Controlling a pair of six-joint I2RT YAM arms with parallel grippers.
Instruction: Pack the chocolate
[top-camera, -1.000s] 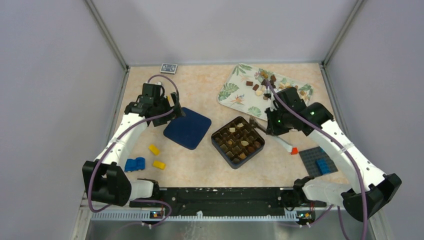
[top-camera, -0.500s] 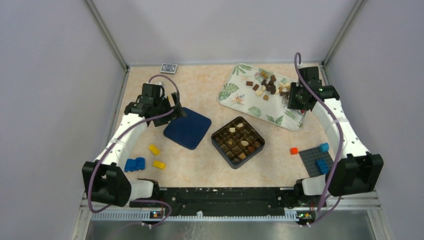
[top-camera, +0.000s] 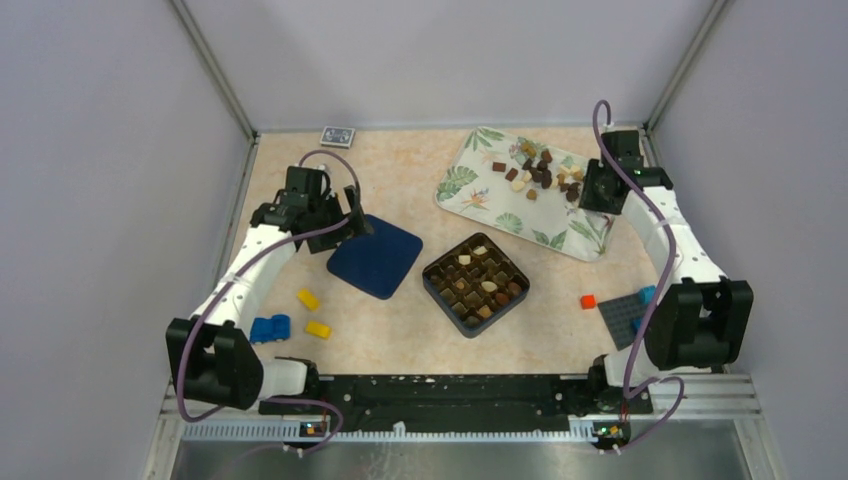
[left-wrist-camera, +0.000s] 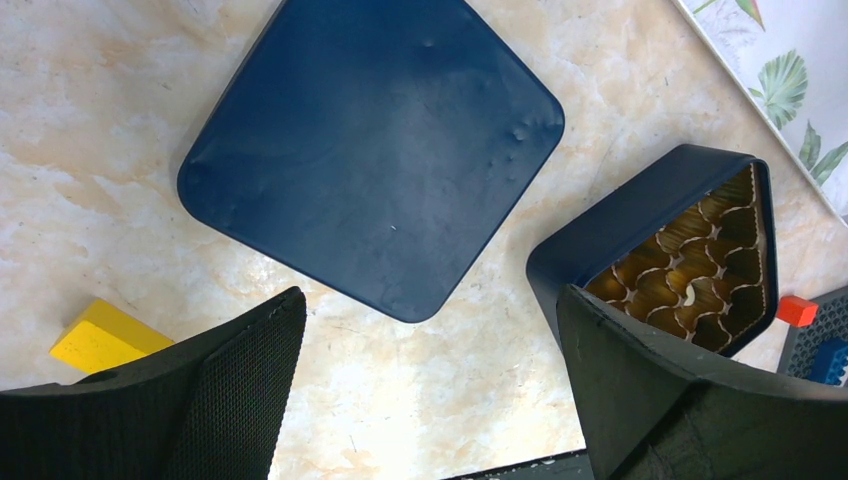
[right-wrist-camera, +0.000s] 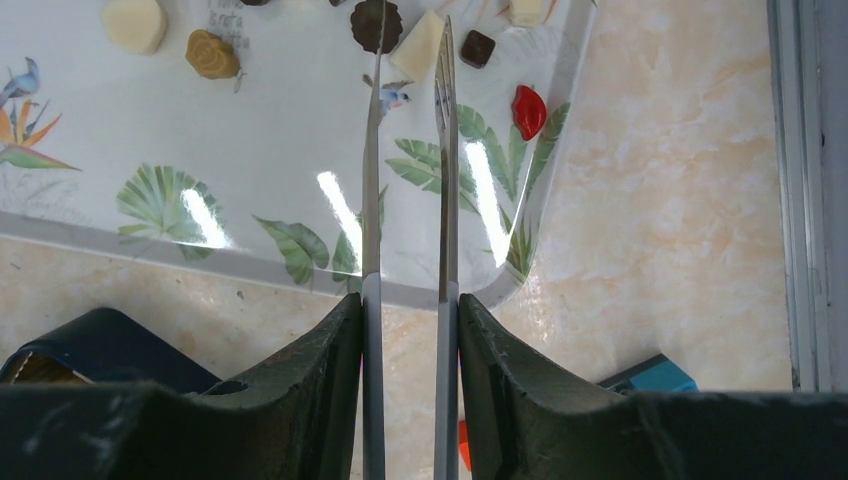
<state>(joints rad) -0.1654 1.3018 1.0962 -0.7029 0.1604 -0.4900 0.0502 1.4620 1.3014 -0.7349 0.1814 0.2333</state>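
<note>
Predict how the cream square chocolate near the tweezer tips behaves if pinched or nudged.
Cream square chocolate likely slides rather than rolls: flat faces, and the tray looks glossy. Probably light; thin tweezers may skid off or mark it.

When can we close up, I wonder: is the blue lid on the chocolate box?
No, the blue lid lies on the table beside the open box, apart from it.

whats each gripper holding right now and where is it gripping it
The right gripper holds metal tweezers by their handle end, prongs apart over the tray. The left gripper is open and holds nothing.
</note>
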